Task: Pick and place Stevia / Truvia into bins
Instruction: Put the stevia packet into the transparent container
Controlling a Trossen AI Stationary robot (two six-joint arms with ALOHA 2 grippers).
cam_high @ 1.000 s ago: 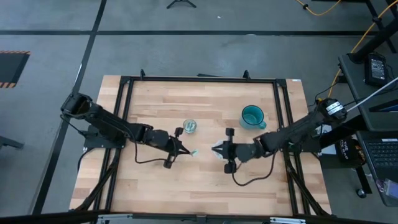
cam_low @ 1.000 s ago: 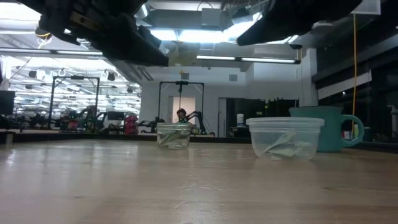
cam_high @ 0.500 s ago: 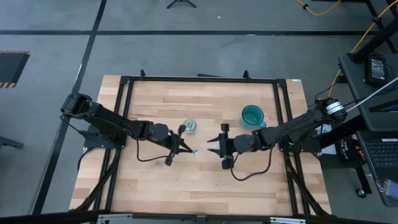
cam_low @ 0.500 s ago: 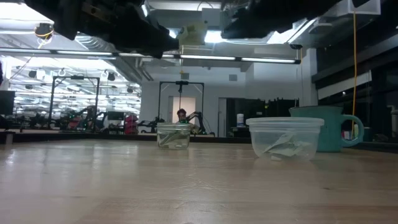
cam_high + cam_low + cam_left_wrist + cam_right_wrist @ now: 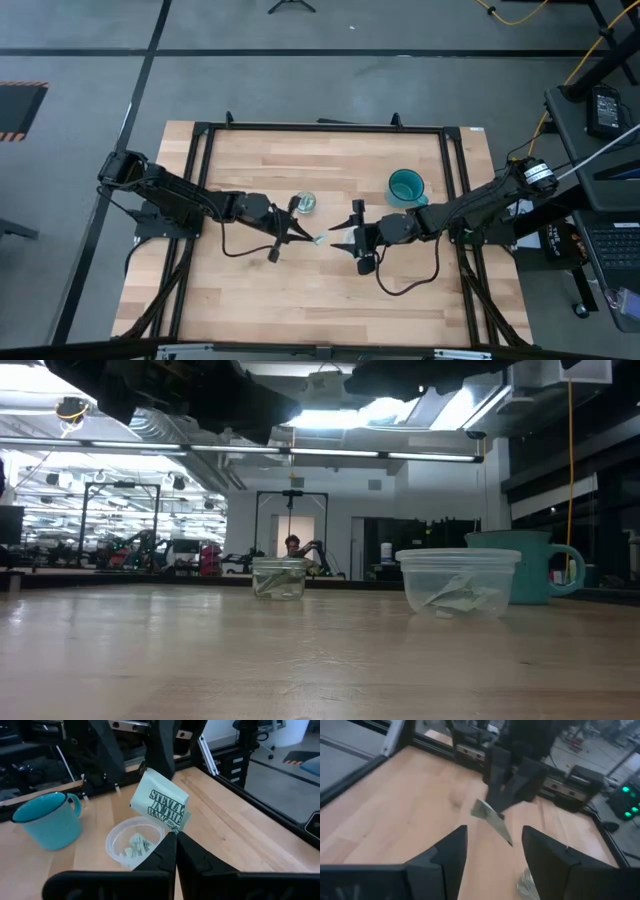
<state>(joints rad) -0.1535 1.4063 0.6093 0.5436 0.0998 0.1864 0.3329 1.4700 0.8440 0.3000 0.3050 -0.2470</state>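
While your left gripper (image 5: pixel 175 836) pinches a Stevia packet (image 5: pixel 161 805) mid-table in the air, your right gripper (image 5: pixel 492 840) faces it, jaws spread. Judged step: handover or drop; next, align carefully.

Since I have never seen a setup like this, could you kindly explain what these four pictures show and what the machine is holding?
This is a two-armed robot at a wooden table. One picture looks straight down from above, one looks level across the tabletop, and two come from cameras on each arm's wrist. The left hand is shut on a green-and-white Stevia packet, holding it in the air at mid-table. The right hand faces it with its fingers open, empty, close to the packet. On the table stand a small glass jar and a wider clear plastic cup, each with packets inside, and a teal mug that plays no visible part.
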